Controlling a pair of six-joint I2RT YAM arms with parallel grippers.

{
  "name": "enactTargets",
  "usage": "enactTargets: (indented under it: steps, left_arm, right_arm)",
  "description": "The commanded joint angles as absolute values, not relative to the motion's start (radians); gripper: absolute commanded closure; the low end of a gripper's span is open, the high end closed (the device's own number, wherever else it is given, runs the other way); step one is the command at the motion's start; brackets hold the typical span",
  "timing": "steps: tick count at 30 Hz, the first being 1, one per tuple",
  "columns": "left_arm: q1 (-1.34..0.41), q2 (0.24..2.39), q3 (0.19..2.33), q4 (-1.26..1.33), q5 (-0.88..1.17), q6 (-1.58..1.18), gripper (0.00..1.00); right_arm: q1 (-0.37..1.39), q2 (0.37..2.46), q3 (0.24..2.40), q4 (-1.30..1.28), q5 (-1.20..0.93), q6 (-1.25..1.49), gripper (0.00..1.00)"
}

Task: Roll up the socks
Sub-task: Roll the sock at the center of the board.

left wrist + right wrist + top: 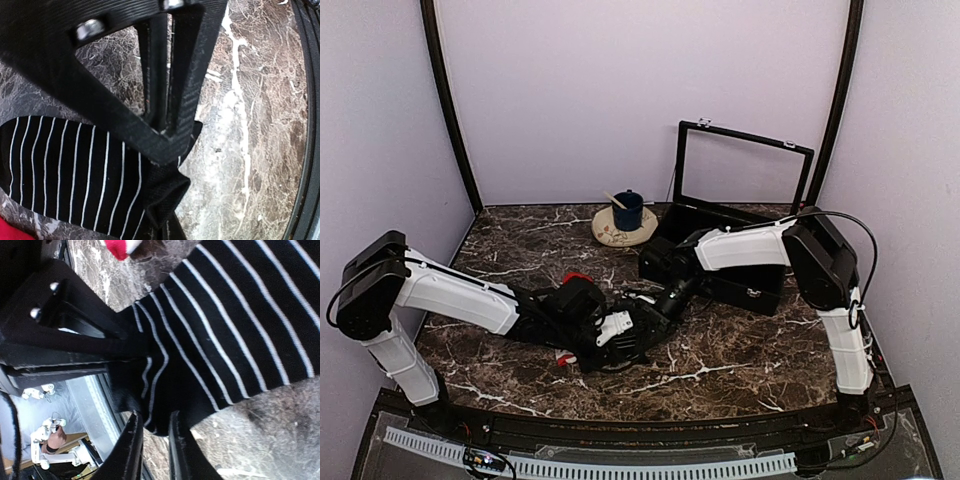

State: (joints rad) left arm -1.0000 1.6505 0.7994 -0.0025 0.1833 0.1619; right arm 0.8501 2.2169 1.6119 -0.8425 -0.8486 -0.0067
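The black striped sock [65,170] lies flat on the marble desk [740,350] near the middle, between the two arms, and in the top view it is mostly hidden under them. The red sock [120,247] shows only as small scraps just beside it.

The left fingers [165,135] are drawn narrow, almost together. A corner of the black sock's edge bunches and folds where they meet, so they appear to be pinching that hem. The right fingers [135,352] are slightly apart at the sock's edge, where the stripes pucker and bend toward the pinch. The two dark bars at the bottom of the right wrist view are the right arm's own fingers, close to the left gripper, which would put both grippers at the same end of the sock.

The sock is likely to be light, thin and limp. It wrinkles at the pinch and has no stiffness of its own, so it will sag or drag rather than hold a shape. The knit should grip the fingers well enough, but a hold on a single layer at the very edge could slip or stretch.

A better hold would be at the hem or toe end, taken across the width, so the fabric can be turned over on itself evenly. The polished desk looks slick, so the free end may slide along instead of staying put while the roll is started.
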Motion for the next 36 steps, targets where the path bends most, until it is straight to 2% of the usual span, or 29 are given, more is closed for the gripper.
enactTargets:
  steps: [1,8,19,30,36]
  left_arm:
    - [-0.973,1.645,0.839,-0.081,0.265,0.161,1.0]
    - [-0.945,1.663,0.874,-0.151,0.318,0.158,1.0]
    - [-0.904,1.733,0.965,-0.294,0.464,0.171,1.0]
    - [-0.865,1.815,1.039,-0.412,0.583,0.172,1.0]
    - [-0.828,1.862,1.084,-0.463,0.632,0.169,1.0]
  right_arm:
    - [0.834,2.195,1.591,-0.804,-0.828,0.009,0.78]
    - [0.819,2.166,1.544,-0.742,-0.803,0.044,0.69]
    - [0.794,2.015,1.373,-0.54,-0.681,0.15,0.67]
    - [0.798,1.804,1.081,-0.262,-0.469,0.229,0.66]
    - [0.866,1.703,0.976,-0.157,-0.325,0.211,0.66]
